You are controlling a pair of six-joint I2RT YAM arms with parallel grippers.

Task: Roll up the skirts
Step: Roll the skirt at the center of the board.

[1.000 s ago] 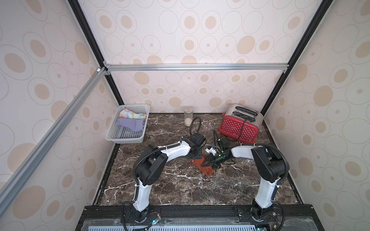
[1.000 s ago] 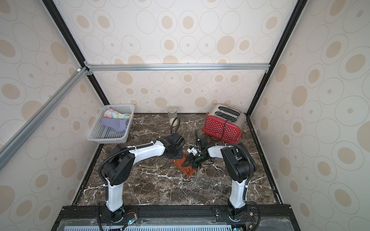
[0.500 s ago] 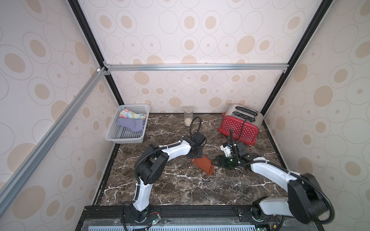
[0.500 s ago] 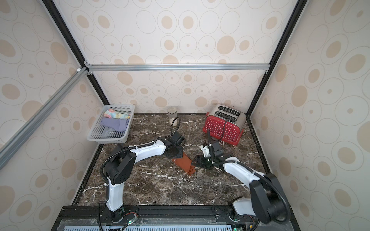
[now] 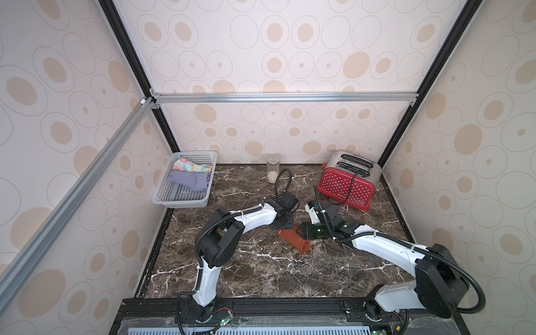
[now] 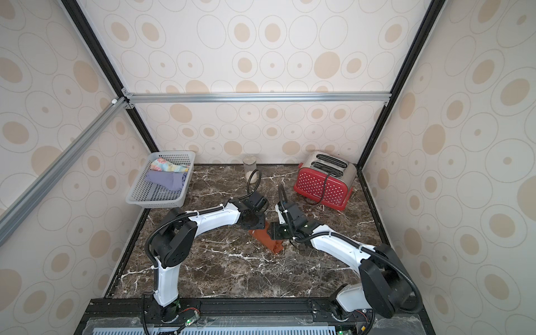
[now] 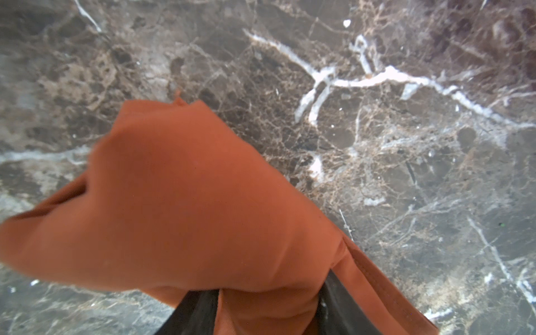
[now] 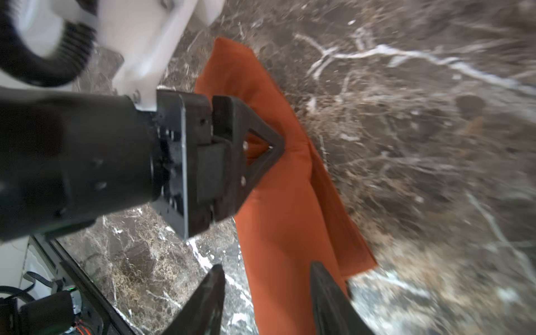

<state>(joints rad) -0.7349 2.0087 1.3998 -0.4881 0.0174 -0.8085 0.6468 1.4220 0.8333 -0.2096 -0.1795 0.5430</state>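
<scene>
The rust-orange skirt (image 5: 296, 242) (image 6: 269, 241) lies as a long rolled bundle in the middle of the marble table. My left gripper (image 5: 285, 229) (image 7: 266, 301) is shut on its far end, with cloth bunched between the black fingers (image 7: 200, 307). My right gripper (image 5: 300, 231) (image 8: 266, 268) is open and straddles the roll from the right. One finger rests over the cloth and the other stands clear on the marble side. The lavender skirt (image 5: 191, 179) and the floral skirt (image 5: 190, 166) lie in the basket.
A grey perforated basket (image 5: 179, 203) stands at the back left. A red toaster (image 5: 345, 185) with its cord stands at the back right. A small glass jar (image 5: 272, 172) is by the back wall. Frame posts stand at the back corners.
The right gripper drew back to the right off the skirt, opened wider, then came in again over the roll as its arm swung outward. The left gripper kept its hold and place.
</scene>
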